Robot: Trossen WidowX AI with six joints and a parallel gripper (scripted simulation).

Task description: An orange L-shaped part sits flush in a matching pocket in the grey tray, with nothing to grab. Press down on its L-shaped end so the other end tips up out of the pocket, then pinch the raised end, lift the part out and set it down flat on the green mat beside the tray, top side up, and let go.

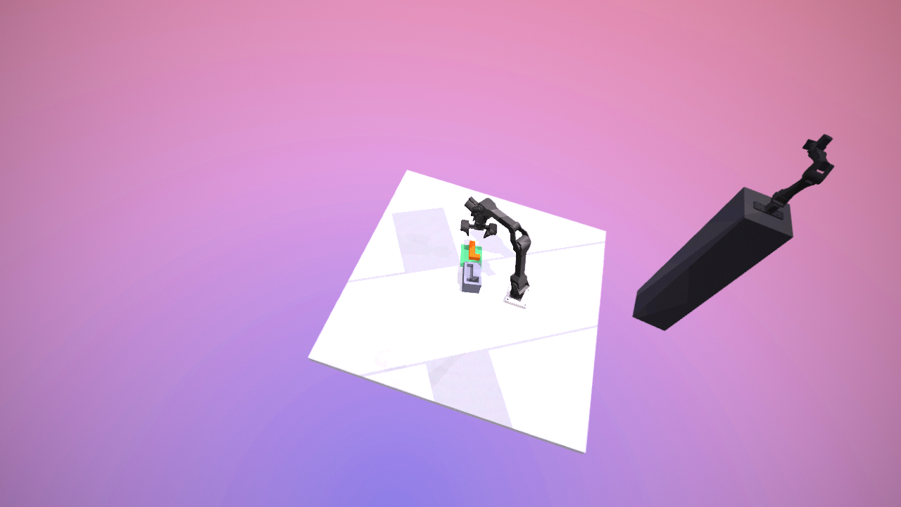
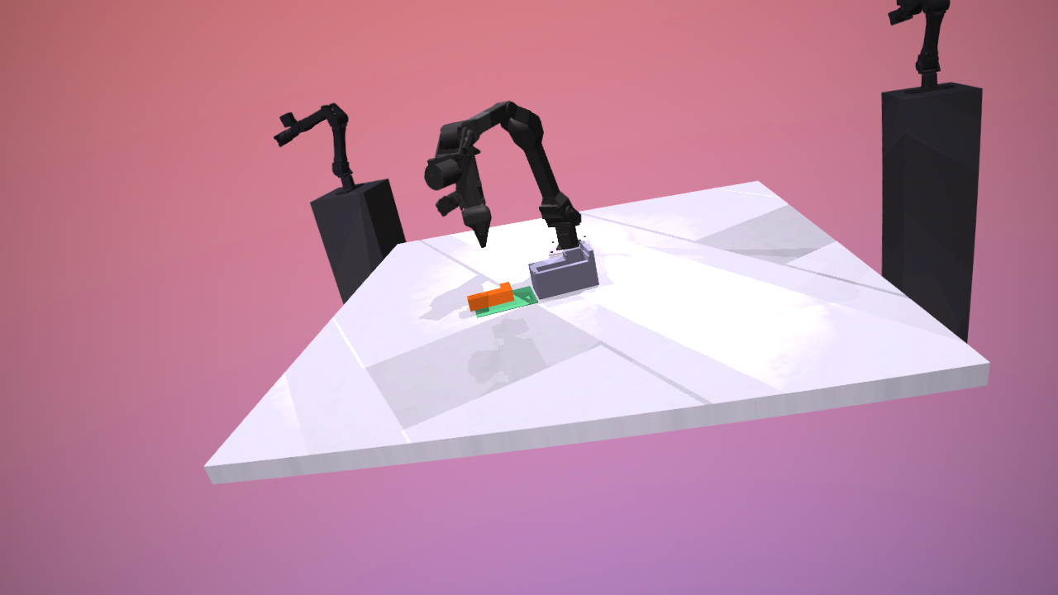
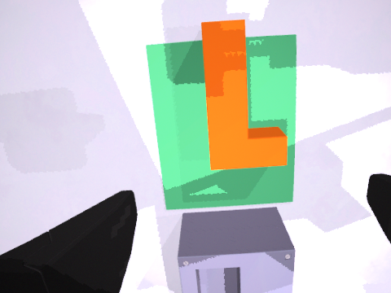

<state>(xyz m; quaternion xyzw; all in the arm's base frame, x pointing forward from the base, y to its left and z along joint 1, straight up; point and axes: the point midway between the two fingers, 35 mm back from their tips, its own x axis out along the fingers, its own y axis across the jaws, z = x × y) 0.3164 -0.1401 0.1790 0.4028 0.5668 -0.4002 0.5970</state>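
Observation:
The orange L-shaped part (image 1: 471,251) (image 2: 489,297) (image 3: 228,122) lies level on the green mat (image 1: 464,255) (image 2: 525,299) (image 3: 179,122). Its short foot is at the end near the tray and points right in the wrist view. Its long end reaches a little past the mat's far edge. The grey tray (image 1: 471,286) (image 2: 565,283) (image 3: 236,233) stands beside the mat, and its pocket is empty. My gripper (image 1: 476,235) (image 2: 482,245) (image 3: 253,195) is open, with nothing between its fingers. It hangs above the part, clear of it.
The arm's base (image 1: 516,291) (image 2: 565,236) stands on the white table (image 1: 535,353) (image 2: 665,362) close to the tray. Dark pedestals (image 1: 712,258) (image 2: 928,192) with other arms stand off the table.

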